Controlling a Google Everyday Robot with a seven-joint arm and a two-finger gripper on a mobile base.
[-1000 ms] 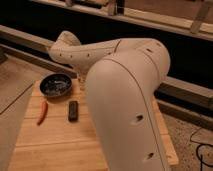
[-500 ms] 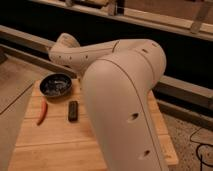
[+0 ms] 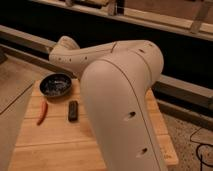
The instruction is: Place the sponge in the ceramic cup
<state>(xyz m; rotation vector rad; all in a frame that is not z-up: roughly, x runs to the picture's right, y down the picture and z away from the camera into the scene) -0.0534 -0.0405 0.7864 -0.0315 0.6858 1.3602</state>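
Presently the gripper was closed, out of sight past the white arm (image 3: pixel 120 100) right of the dark bowl (image 3: pixel 55 84); sponge and ceramic cup were hidden too. Black bar (image 3: pixel 73 110) and red chili (image 3: pixel 42 112) lay just before the bowl.

Dim, warm indoor light falls from above on the pale arm (image 3: pixel 120 90), giving its upper shell a soft sheen and leaving its underside in shadow; the gripper is out of sight behind that bulk. The wooden desk (image 3: pixel 55 145) glows amber, a faint glint shows inside the dark bowl (image 3: pixel 55 85), and the background sinks to near black. The whole frame is soft and slightly blurred, without hard glare.
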